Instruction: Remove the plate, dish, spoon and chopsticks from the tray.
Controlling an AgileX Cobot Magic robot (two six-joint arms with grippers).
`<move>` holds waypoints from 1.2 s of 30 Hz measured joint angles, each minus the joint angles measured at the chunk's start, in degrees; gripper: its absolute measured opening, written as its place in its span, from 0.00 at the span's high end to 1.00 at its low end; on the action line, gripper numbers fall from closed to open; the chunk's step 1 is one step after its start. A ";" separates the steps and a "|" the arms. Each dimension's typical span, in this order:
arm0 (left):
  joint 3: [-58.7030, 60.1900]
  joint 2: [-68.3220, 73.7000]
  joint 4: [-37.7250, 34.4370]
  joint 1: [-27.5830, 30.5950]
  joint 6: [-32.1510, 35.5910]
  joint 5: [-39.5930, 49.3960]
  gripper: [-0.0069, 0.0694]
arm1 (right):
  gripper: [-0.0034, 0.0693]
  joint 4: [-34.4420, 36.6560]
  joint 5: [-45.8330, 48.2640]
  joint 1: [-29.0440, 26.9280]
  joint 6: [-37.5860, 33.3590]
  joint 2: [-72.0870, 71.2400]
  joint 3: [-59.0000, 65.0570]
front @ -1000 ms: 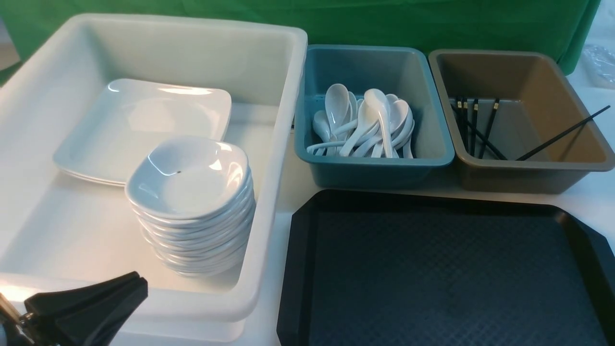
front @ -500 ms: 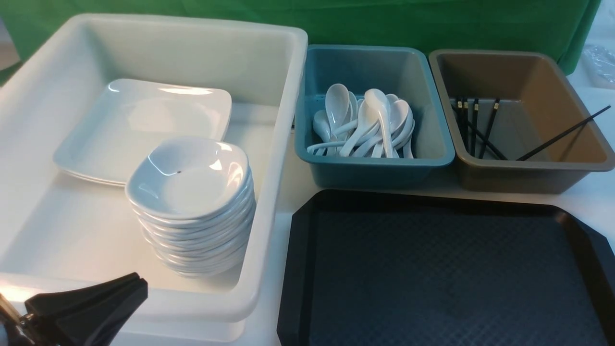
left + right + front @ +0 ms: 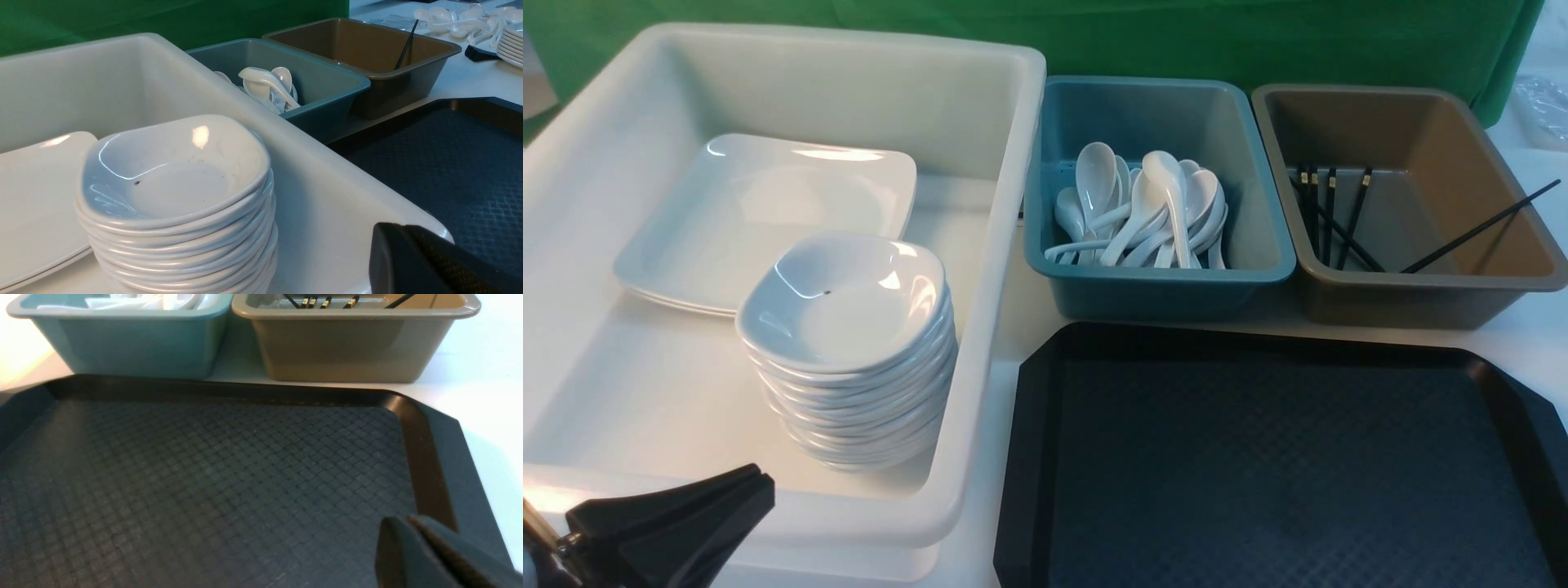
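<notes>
Nothing's really moved since a second ago

Left gripper (image 3: 761,475) is closed with nothing in it, right by the white tub (image 3: 968,392). Right gripper (image 3: 404,520) is closed too, over the tray (image 3: 1290,457). Dish (image 3: 841,302) tops the stack in the tub, plate (image 3: 784,196) behind it, spoons (image 3: 1172,188) in the teal bin (image 3: 1152,296), chopsticks (image 3: 1482,227) in the brown one (image 3: 1396,306).

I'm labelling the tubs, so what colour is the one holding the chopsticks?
Brown; the tub shows best in the front view.
</notes>
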 joint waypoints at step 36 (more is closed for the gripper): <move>9.74 -22.12 -0.83 39.87 -6.34 13.07 0.90 | 0.80 -0.15 0.00 0.00 0.00 0.00 0.00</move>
